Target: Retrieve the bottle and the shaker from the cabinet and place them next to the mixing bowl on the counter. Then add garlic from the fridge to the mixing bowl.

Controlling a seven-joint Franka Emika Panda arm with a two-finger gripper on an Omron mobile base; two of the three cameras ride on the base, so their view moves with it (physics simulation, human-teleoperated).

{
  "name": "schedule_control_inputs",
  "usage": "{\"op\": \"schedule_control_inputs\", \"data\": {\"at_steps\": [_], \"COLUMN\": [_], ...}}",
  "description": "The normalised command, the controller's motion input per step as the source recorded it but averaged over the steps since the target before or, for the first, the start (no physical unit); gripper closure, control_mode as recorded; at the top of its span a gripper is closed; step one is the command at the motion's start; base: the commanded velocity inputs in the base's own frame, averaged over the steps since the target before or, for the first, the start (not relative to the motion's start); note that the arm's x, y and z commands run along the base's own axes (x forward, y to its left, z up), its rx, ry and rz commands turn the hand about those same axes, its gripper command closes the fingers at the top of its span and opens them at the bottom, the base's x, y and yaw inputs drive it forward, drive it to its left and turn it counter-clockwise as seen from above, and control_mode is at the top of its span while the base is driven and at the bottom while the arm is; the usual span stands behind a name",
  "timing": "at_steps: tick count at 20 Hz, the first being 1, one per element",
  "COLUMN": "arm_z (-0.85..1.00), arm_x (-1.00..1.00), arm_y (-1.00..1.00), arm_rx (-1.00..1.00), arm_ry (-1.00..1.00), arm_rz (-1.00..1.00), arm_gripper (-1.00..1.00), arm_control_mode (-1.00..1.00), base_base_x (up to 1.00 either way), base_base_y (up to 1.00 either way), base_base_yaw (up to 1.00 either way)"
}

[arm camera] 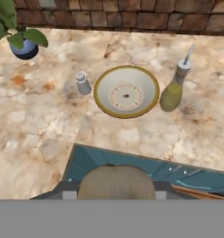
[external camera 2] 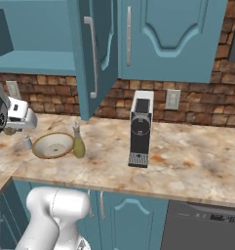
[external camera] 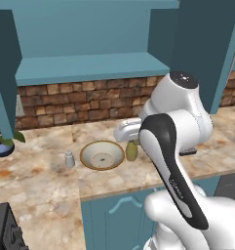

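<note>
- I see my end effector pinching the garlic, above the tabletop edge.
- Mixing bowl sits between shaker and bottle, each just beside it.

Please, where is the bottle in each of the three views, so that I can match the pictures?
Left base view: the bottle stands right of the mixing bowl, partly behind the arm.
Right base view: bottle, lower left, right of the bowl.
Hand view: bottle, right of the bowl.
Shared landmark: the mixing bowl.
</note>
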Motion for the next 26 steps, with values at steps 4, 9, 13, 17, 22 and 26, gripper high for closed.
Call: {"op": "schedule_control_inputs", "data": {"at_steps": [4,9,13,17,22,26], "arm_z": [0.0,0.0,-0.07,-0.45,-0.5,-0.45], "arm_x": [0.07,0.51,0.34,0.08,0.34,0.57], "arm_y": [0.0,0.02,0.07,0.11,0.14,0.11], "arm_rx": [0.0,0.0,0.0,-0.02,-0.04,-0.02], "arm_ry": [0.0,0.11,0.05,0.0,0.0,0.06], "arm_rz": [0.0,-0.03,-0.03,0.0,-0.02,-0.05], "arm_gripper": [1.0,1.0,1.0,1.0,1.0,1.0], "arm_control_mode": [-1.0,-1.0,-1.0,-1.0,-1.0,-1.0], "base_base_x": [0.0,0.0,0.0,0.0,0.0,0.0], "base_base_y": [0.0,0.0,0.0,0.0,0.0,0.0], "base_base_yaw": [0.0,0.0,0.0,0.0,0.0,0.0]}}
